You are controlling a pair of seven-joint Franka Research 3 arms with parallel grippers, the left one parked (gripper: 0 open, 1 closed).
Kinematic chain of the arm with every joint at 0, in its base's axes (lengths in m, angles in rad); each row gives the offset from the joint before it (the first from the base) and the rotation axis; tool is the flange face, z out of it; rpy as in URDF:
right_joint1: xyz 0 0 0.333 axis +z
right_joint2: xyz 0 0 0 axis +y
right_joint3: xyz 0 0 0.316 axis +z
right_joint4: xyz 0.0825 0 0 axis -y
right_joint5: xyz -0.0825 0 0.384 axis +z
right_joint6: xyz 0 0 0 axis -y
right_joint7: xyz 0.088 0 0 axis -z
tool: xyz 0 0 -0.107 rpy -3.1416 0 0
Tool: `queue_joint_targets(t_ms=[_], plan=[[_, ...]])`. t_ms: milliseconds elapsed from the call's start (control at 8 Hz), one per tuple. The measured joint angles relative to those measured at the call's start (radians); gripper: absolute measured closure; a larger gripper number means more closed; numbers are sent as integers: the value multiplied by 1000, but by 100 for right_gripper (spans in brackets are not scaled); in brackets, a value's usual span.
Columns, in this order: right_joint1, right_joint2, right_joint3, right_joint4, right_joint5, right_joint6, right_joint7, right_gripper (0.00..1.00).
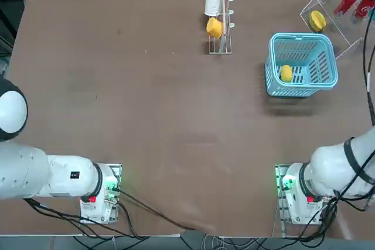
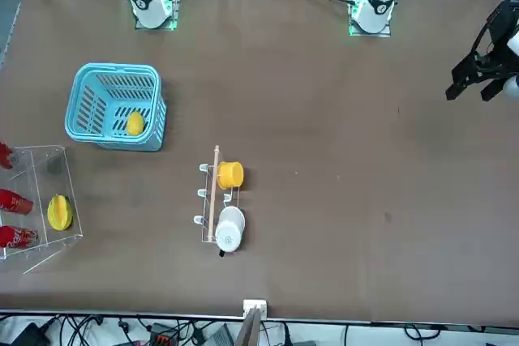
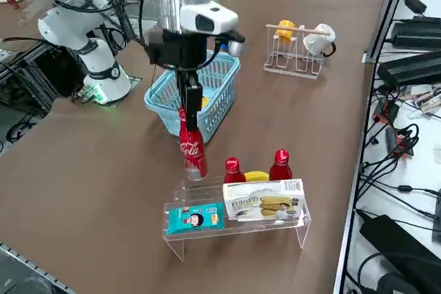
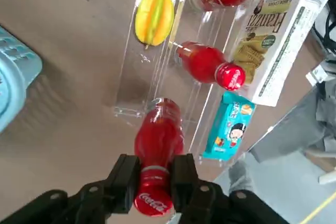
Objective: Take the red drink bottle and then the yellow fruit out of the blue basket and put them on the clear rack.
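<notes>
The red bottle (image 3: 192, 151) looks smooth and fairly stiff, so probably slippery; if full, its weight sits low and may swing below the grip. The narrow neck just under the cap is the sensible hold, with moderate pressure. The right gripper (image 4: 158, 167) is clamped on that neck, one finger either side, cap towards the wrist. In the right side view the bottle hangs nearly upright at the clear rack's (image 3: 241, 228) ten o'clock edge; whether its base touches, I cannot tell. The lemon (image 1: 286, 73), small, firm-looking and likely to roll, lies at eight o'clock inside the blue basket (image 1: 302, 36) in the top view; grip it round its middle.
</notes>
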Motion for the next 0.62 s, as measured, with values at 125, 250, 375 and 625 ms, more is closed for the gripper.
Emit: queue_joint_targets(t_ms=[125, 250, 375, 625], plan=[[-19, 14, 0, 3, 27, 21, -21, 63], [-34, 27, 0, 5, 51, 34, -40, 63], [-50, 39, 0, 6, 78, 41, -65, 63], [-84, 62, -1, 7, 112, 49, -98, 63]])
